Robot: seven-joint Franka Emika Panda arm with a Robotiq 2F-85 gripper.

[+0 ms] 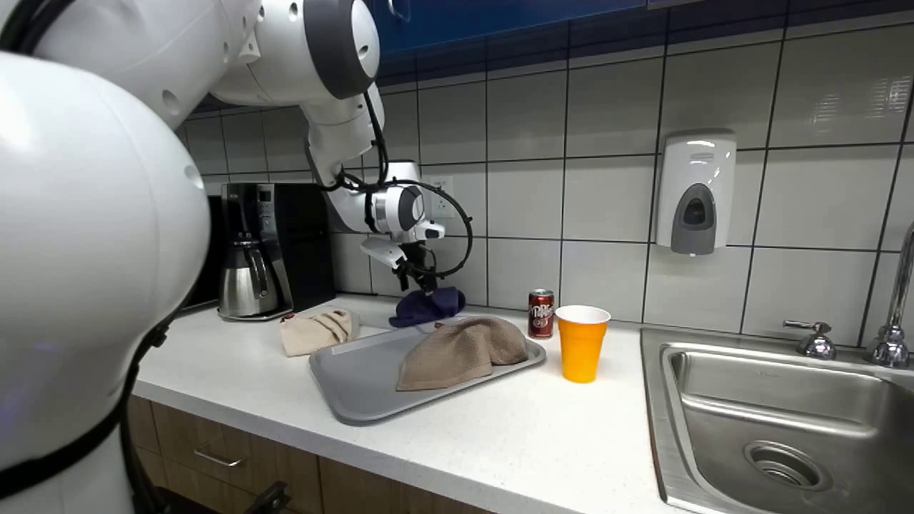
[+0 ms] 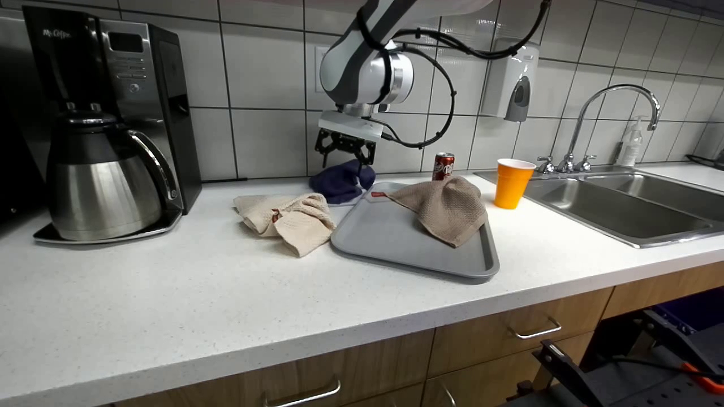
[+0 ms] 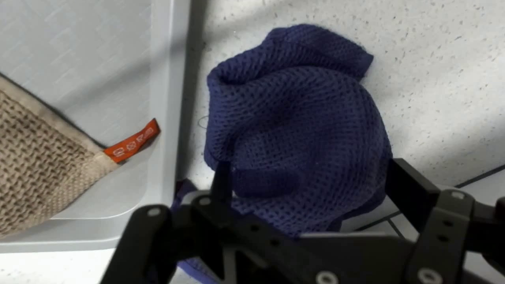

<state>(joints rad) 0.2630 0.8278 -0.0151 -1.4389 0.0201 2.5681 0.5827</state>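
Note:
My gripper [image 3: 308,167] is open, with its fingers spread wide over a crumpled dark blue cloth [image 3: 300,106]. No cloth is pinched between them. In both exterior views the gripper [image 2: 343,163] points down just above this cloth [image 2: 338,183], near the tiled wall; whether a fingertip touches the fabric I cannot tell. Beside the blue cloth lies a grey tray [image 2: 390,240], holding a folded brown cloth [image 2: 449,212] with an orange-red tag [image 3: 132,142]. A cream cloth [image 2: 288,217] rests on the counter, on the tray's other side from the cup.
A red soda can [image 1: 540,314] and an orange cup [image 1: 582,346] stand past the tray, toward the metal sink [image 1: 657,428]. The coffee maker [image 2: 136,73] with its steel carafe [image 2: 104,192] occupies the opposite end. Behind the counter rises the tiled wall with a soap dispenser [image 1: 696,189].

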